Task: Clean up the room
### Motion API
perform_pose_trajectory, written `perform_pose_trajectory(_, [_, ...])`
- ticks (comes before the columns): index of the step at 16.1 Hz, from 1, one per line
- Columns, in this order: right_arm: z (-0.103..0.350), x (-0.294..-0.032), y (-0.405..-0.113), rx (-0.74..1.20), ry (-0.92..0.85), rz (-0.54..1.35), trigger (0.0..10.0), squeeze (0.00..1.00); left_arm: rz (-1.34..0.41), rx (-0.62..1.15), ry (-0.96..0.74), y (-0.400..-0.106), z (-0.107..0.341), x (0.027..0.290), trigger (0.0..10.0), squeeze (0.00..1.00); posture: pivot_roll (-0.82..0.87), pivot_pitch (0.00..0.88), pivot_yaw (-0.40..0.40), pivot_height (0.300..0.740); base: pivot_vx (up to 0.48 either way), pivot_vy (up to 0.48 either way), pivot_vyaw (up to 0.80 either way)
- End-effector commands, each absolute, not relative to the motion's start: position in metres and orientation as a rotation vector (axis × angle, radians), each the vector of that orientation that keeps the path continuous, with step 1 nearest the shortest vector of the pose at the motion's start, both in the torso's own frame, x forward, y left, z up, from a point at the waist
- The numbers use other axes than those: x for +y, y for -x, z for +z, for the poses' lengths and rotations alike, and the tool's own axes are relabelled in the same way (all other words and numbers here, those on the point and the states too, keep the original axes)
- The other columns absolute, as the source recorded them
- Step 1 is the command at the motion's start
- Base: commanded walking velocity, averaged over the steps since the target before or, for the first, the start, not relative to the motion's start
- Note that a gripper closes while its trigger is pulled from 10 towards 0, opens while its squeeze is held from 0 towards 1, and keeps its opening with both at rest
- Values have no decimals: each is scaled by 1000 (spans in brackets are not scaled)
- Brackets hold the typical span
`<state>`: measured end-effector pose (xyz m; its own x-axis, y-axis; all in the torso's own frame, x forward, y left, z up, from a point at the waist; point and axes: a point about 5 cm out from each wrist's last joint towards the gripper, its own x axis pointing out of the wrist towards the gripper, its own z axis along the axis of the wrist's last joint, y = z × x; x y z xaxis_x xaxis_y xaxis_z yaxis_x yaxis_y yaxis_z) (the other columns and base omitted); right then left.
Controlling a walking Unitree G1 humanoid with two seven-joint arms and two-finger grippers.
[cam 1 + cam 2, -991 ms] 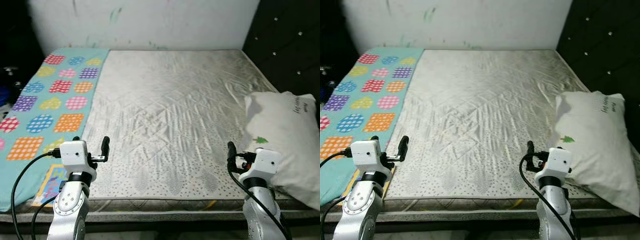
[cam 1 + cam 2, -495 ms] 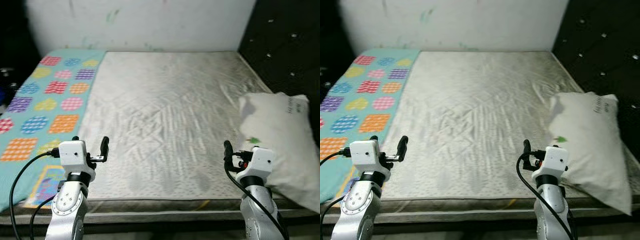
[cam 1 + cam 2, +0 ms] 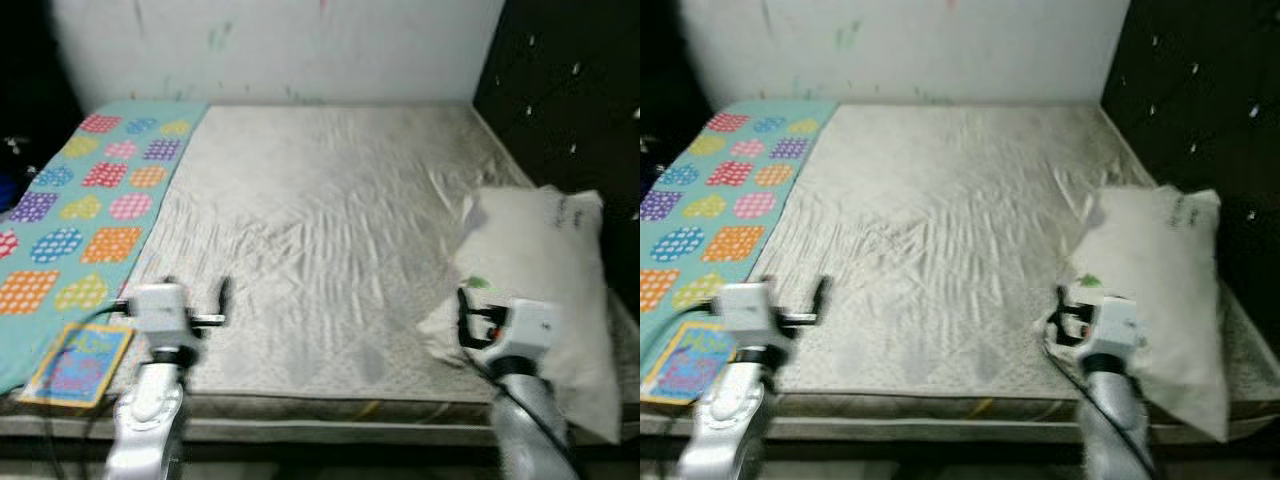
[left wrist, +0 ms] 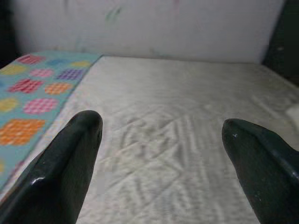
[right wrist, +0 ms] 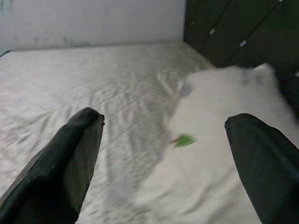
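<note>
On the right side of the bed, you have a white pillow (image 3: 535,285) lying against the dark padded headboard (image 3: 565,95), its near end reaching toward the foot edge of the mattress (image 3: 320,230). A small green mark sits on the pillow's face, and some dark lettering shows near its far end, too blurred to read.

Your right gripper (image 5: 170,158) hovers well above the mattress in front of the pillow, its two black fingers (image 5: 70,163) spread wide with nothing between them. Through its wrist camera you look straight at the pillow and the green mark.

Your left gripper (image 4: 161,154) hangs near the foot of the bed on the opposite side, well apart from the pillow, fingers likewise spread and holding nothing. Its wrist camera faces the bare, wrinkled silver-grey mattress cover.

Along the left edge of the bed you see a teal sheet (image 3: 85,210) printed with coloured dotted hearts and squares. At its near corner lies a flat, colourful printed sheet or book (image 3: 78,362), close to your left arm. A pale wall (image 3: 280,50) with faint smudges closes the far end of the bed. Both head views are slightly blurred.
</note>
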<state>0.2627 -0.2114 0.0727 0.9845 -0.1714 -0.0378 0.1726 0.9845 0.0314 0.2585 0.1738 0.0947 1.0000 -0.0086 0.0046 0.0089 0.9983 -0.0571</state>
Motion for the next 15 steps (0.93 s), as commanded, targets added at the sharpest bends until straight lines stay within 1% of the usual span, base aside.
perform_pose_trajectory(1, [74,-205,-265,29,-56,-165,10000,0,19,-3,40,-258,95,185,10000,0,-61,61,11,740,0,-304,0])
perform_pose_trajectory(9, [74,-205,-267,33,-55,-162,10000,0,19,-7,41,-259,96,184,10000,0,-63,59,10,740,0,-292,0])
perform_pose_trajectory(12, [73,-205,-268,37,-55,-161,10000,0,3,-35,66,-260,99,182,10000,0,-65,58,9,740,0,0,0])
perform_pose_trajectory(15, [73,-205,-268,38,-57,-161,10000,0,-25,-55,76,-259,102,179,10000,0,-66,57,10,740,322,0,0])
